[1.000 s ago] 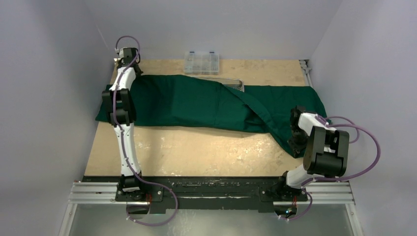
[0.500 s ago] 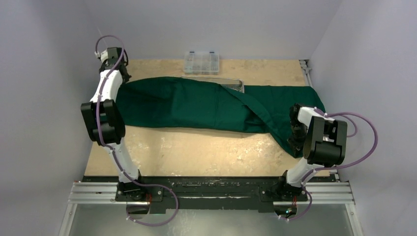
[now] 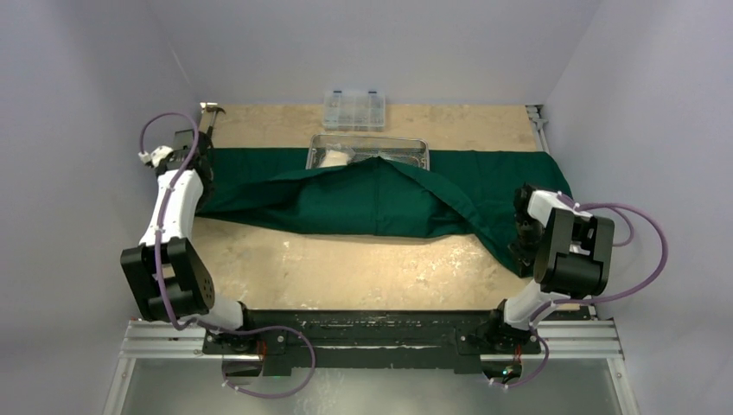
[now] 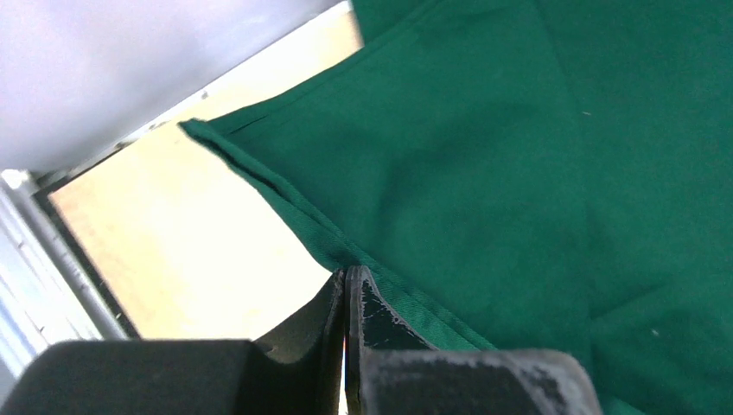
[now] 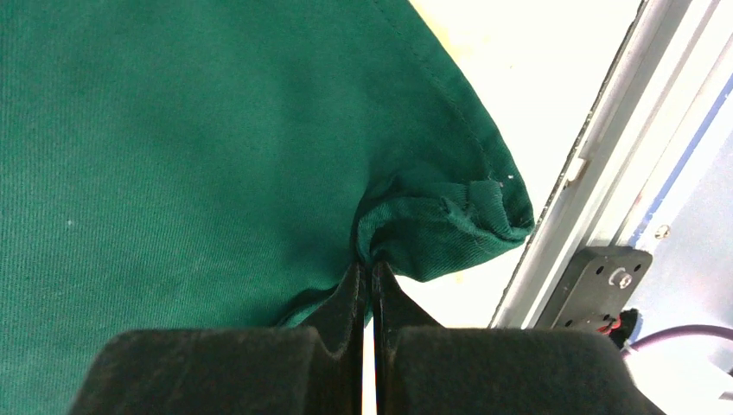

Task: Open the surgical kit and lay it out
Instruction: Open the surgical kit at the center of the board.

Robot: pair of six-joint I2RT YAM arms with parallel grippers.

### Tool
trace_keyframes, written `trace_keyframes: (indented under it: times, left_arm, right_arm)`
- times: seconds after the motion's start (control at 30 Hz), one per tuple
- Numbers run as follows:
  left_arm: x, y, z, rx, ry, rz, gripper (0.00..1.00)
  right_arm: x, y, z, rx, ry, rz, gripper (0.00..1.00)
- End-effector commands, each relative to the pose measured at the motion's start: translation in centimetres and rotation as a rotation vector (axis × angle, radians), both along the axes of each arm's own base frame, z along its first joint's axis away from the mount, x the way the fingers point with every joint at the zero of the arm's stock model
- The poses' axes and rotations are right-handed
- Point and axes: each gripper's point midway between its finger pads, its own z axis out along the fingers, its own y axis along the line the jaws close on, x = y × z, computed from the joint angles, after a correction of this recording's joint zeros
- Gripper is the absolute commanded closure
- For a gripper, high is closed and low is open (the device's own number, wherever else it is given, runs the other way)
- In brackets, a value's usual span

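The dark green cloth wrap lies stretched across the table from left to right. One fold still drapes over the front of the steel wire-mesh tray, whose back part is bare. A white gauze packet shows inside it. My left gripper is shut on the cloth's left hem, with its tips pinching the edge. My right gripper is shut on the bunched right near corner, with its tips low over the table. The instruments are hidden.
A clear plastic compartment box stands against the back wall behind the tray. A small hammer lies at the back left corner. A metal rail runs along the table's right edge, close to the right gripper.
The left arm swung out leftward and nearer, dragging the cloth's left end with it. This pulled the cover off the back of the tray. The right gripper barely moved.
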Motion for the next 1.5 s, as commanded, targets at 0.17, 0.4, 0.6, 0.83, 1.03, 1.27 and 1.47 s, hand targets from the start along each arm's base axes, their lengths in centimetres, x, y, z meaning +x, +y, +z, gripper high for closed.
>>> trace_keyframes:
  times: [0.17,0.4,0.6,0.83,1.03,1.27,1.47]
  left_arm:
    - [-10.3,1.0,-2.2,-0.03,0.106,0.266,1.0]
    - [-15.3,1.0,-2.9,0.0,0.141,0.422,1.0]
    - [-17.4,2.1,-1.7,0.097,0.148,0.555,1.0]
    - [-15.6,4.4,0.3,0.189,0.093,0.626,0.87]
    - [-12.2,5.4,1.8,0.178,0.03,0.554,0.49]
    - [-4.9,3.5,4.0,0.091,-0.135,0.286,0.49]
    - [3.2,-1.0,3.8,0.015,-0.243,-0.092,0.49]
  right_arm:
    - [2.4,-4.4,-1.5,-0.111,-0.253,-0.178,1.0]
    - [-1.7,-6.6,-0.8,-0.197,-0.165,-0.322,1.0]
    - [-4.5,-7.7,0.1,-0.303,-0.108,-0.413,1.0]
    - [-5.0,-8.9,2.5,-0.4,-0.051,-0.477,1.0]
    - [-3.1,-9.6,4.0,-0.392,-0.149,-0.452,0.4]
    - [0.9,-8.5,6.8,-0.344,-0.313,-0.258,0.24]
    - [9.9,-6.2,10.4,-0.324,-0.5,0.114,0.25]
